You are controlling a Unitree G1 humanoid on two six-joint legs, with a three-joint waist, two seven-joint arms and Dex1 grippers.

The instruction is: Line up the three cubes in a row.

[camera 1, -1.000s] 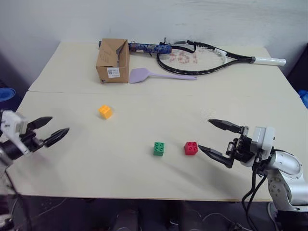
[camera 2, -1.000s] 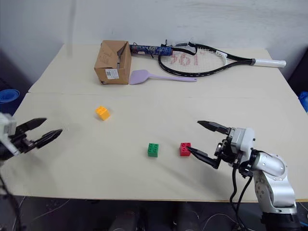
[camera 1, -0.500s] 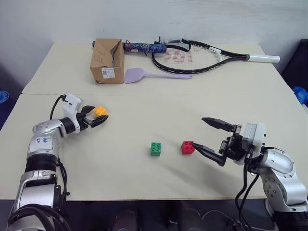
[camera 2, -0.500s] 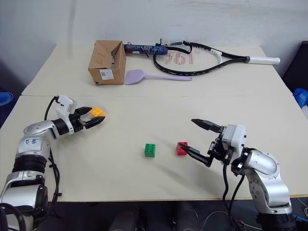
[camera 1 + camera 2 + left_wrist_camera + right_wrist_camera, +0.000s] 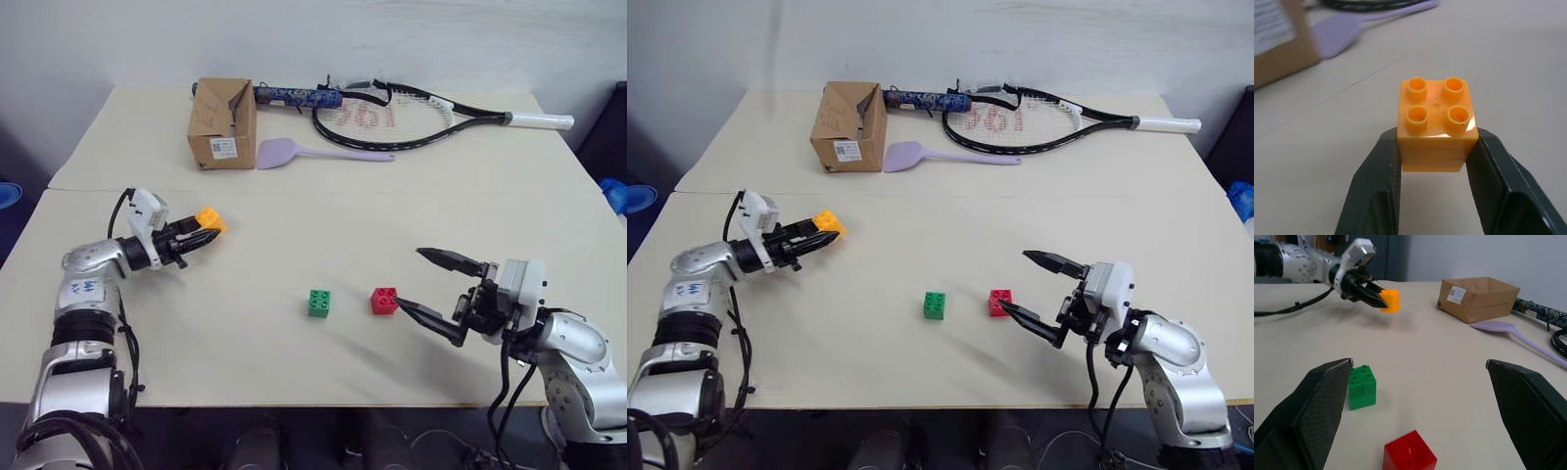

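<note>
My left gripper (image 5: pixel 204 231) is shut on the orange-yellow cube (image 5: pixel 1437 122), one finger on each side wall, studs up. The cube (image 5: pixel 209 218) is at the table's left and looks to be just above the surface. The green cube (image 5: pixel 319 303) and the red cube (image 5: pixel 385 300) sit side by side near the front middle, a small gap between them. My right gripper (image 5: pixel 412 279) stands wide open just right of the red cube, its nearer fingertip close beside it. Nothing is between its fingers.
A brown cardboard box (image 5: pixel 223 122) stands at the back left. Beside it lies a purple spatula (image 5: pixel 294 152), and a tennis racket (image 5: pixel 411 113) stretches along the back edge. A seam (image 5: pixel 392 193) crosses the table (image 5: pixel 294 245) behind the cubes.
My left gripper swung in from the left, closed its open fingers on the orange-yellow cube and lifted it slightly. The right gripper stayed open by the red cube.
</note>
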